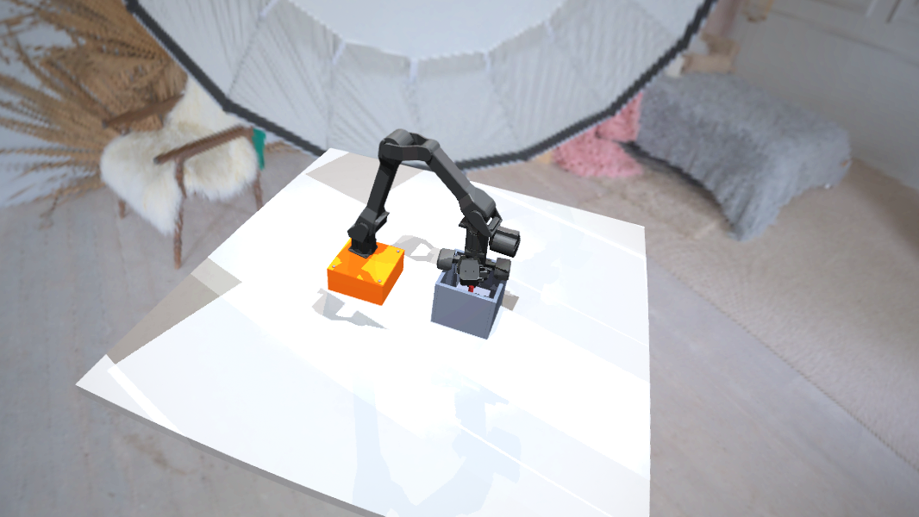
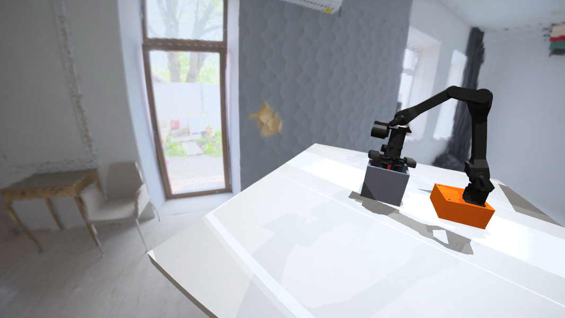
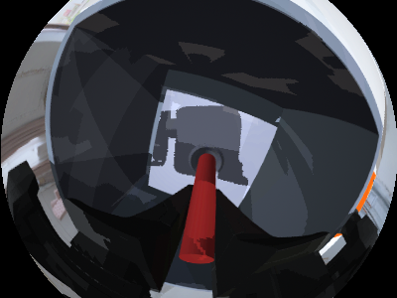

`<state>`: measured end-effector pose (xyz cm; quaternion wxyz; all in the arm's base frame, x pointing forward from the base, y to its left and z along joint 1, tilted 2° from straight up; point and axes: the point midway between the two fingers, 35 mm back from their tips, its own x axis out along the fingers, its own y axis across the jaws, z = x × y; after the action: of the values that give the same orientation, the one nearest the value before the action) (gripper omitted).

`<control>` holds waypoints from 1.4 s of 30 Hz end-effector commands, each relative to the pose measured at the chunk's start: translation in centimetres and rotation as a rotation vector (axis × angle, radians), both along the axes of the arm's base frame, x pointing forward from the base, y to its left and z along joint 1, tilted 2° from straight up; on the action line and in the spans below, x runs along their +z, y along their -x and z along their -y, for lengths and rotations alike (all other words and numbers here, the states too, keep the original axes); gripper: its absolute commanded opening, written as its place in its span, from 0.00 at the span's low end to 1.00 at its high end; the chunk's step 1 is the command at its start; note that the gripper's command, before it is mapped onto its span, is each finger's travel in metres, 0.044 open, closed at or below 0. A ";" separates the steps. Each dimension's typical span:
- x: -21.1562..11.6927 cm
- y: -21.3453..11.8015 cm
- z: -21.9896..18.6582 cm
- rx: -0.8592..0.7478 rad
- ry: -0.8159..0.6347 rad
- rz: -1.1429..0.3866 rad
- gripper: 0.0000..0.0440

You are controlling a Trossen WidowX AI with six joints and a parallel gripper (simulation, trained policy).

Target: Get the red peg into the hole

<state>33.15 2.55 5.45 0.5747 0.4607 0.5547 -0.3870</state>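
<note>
On the white table (image 1: 289,385) (image 2: 276,237) (image 3: 342,20), with gripper (image 1: 471,285) (image 2: 389,165) (image 3: 202,192) closed around the red peg (image 1: 471,289) (image 2: 389,167) (image 3: 199,219) at the grey box (image 1: 464,311) (image 2: 383,185) (image 3: 74,124): centre over the hole (image 3: 219,160), hold upright, ease down, release only once seated.

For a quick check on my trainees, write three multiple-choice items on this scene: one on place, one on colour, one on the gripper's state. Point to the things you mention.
1. Where is the lower end of the red peg (image 1: 471,289) (image 2: 389,167) (image 3: 199,219)?
A) Over the orange block
B) Within the open box
C) Beyond the table edge

2. What colour is the block under the arm's base?
A) Orange
B) Green
C) White

3. How does the gripper (image 3: 202,192) stand?
A) Wide open
B) Shut on nothing
C) Shut on the peg

Answers:
1-B: the wrist view shows the peg reaching down between the walls of the open box (image 1: 461,310) (image 2: 384,184) (image 3: 318,179).
2-A: top and exterior views show the orange block (image 1: 357,287) (image 2: 460,213) under the base.
3-C: the wrist view shows the peg between both fingers.
</note>
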 end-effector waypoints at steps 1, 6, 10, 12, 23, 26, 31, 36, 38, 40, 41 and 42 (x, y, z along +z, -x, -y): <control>-0.5 -0.1 0.1 0.014 0.010 -0.012 0.09; -0.9 0.0 0.0 0.028 0.002 -0.037 0.23; -0.9 0.4 -0.5 0.027 -0.030 -0.062 0.21; -0.7 0.6 -0.8 0.024 -0.050 -0.078 0.20; -0.1 1.9 -2.1 0.007 -0.121 -0.142 0.17; 0.0 2.2 -2.4 0.001 -0.132 -0.156 0.16; 0.0 2.5 -2.8 -0.005 -0.144 -0.175 0.17; 1.2 2.0 -2.9 -0.014 -0.159 -0.170 0.10; 1.8 1.5 -2.7 -0.019 -0.173 -0.160 0.05; 2.2 1.0 -2.6 -0.020 -0.185 -0.152 0.00; 2.4 0.9 -2.6 -0.021 -0.191 -0.148 0.00; 2.7 0.7 -2.6 -0.020 -0.199 -0.142 0.00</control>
<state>32.18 5.20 7.77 0.4840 0.4882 0.6229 -0.3733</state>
